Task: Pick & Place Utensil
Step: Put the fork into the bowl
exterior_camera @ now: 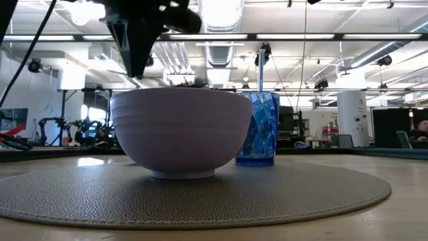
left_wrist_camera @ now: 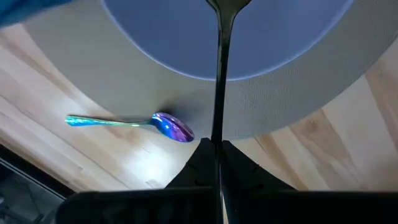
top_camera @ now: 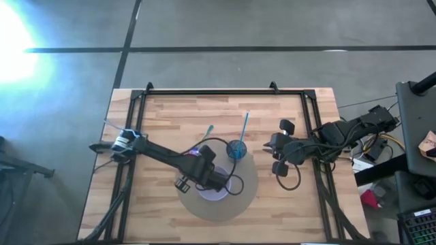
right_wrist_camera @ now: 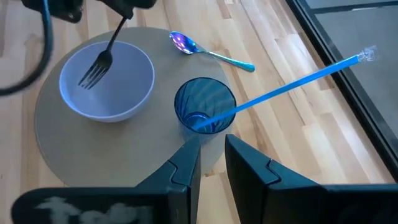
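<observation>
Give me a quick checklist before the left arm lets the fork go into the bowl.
1. Left tool shut on the fork: ok.
2. Fork tines over the bowl, not its rim: ok.
3. Tines touching the bowl's floor: cannot tell.
4. Bowl on the round mat: ok.
5. Blue cup with its straw apart from the bowl: ok.
6. Right tool open, off the mat's edge beside the cup, away from the bowl: ok.
</observation>
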Motion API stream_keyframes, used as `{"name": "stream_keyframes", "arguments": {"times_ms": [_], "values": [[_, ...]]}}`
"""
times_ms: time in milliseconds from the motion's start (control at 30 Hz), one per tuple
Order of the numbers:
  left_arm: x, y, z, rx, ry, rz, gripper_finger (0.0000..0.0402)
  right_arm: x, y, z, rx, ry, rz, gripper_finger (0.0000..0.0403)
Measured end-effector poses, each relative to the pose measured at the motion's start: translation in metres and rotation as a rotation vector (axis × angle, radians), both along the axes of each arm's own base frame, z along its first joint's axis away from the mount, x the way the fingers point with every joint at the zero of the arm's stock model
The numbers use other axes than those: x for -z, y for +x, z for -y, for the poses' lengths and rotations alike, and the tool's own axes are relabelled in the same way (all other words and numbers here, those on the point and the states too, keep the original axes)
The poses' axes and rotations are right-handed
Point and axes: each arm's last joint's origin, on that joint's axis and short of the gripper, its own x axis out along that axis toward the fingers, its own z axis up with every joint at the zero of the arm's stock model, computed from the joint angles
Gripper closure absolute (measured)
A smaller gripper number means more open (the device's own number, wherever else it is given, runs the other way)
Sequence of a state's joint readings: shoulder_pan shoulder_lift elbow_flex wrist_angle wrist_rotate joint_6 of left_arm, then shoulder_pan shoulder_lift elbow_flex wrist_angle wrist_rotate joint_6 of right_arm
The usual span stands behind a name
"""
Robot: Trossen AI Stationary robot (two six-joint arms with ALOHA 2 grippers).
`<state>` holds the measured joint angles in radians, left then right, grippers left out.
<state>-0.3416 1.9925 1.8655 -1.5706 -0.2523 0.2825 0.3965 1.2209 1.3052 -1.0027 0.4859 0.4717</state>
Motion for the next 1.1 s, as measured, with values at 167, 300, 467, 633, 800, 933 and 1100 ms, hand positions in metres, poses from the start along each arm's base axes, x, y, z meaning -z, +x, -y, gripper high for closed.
{"name": "stream_keyframes", "arguments": {"times_ms": [167, 300, 467, 633, 800, 933, 1100], "values": [[0.015, 0.000, 0.000, 0.009, 0.022, -0.054, 0.0401, 0.000, 0.000, 0.000, 0.000, 0.000, 0.000, 0.0335], [0.019, 0.002, 0.000, 0.035, 0.050, -0.062, 0.0401, 0.000, 0.000, 0.000, 0.000, -0.001, 0.000, 0.0335], [0.019, 0.002, -0.002, 0.075, 0.080, -0.065, 0.0400, 0.000, 0.000, 0.000, 0.000, -0.005, 0.000, 0.0335], [0.028, 0.000, -0.005, 0.129, 0.177, -0.093, 0.0400, 0.000, 0.000, 0.000, 0.002, -0.003, 0.001, 0.0335], [0.037, -0.004, -0.007, 0.168, 0.232, -0.131, 0.0400, 0.000, 0.000, 0.000, 0.002, -0.002, 0.005, 0.0335], [0.038, -0.003, -0.006, 0.181, 0.270, -0.107, 0.0400, -0.001, 0.001, 0.000, 0.001, -0.001, 0.012, 0.0335], [0.037, -0.002, -0.005, 0.206, 0.289, -0.096, 0.0399, -0.001, 0.001, 0.000, 0.003, -0.003, 0.014, 0.0335]]}}
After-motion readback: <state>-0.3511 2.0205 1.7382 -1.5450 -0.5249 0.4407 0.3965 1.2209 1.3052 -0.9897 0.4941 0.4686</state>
